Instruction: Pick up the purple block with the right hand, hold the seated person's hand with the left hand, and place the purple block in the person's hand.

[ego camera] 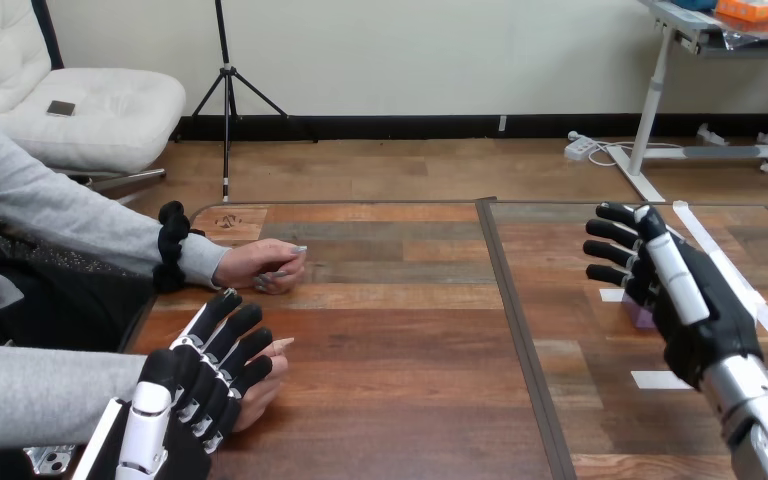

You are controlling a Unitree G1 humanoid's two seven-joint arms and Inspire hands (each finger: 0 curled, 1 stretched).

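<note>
Head view: left hand [192, 385] lying over person's nearer hand [265, 388] at left of wooden table [410, 390], fingers resting straight, not clasping. Right hand [695, 305] covering purple block [641, 312] sitting at table's right; grip: cannot tell.

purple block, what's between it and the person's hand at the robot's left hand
Head view: between block and hand, just bare table crossed by a dark seam.
</note>
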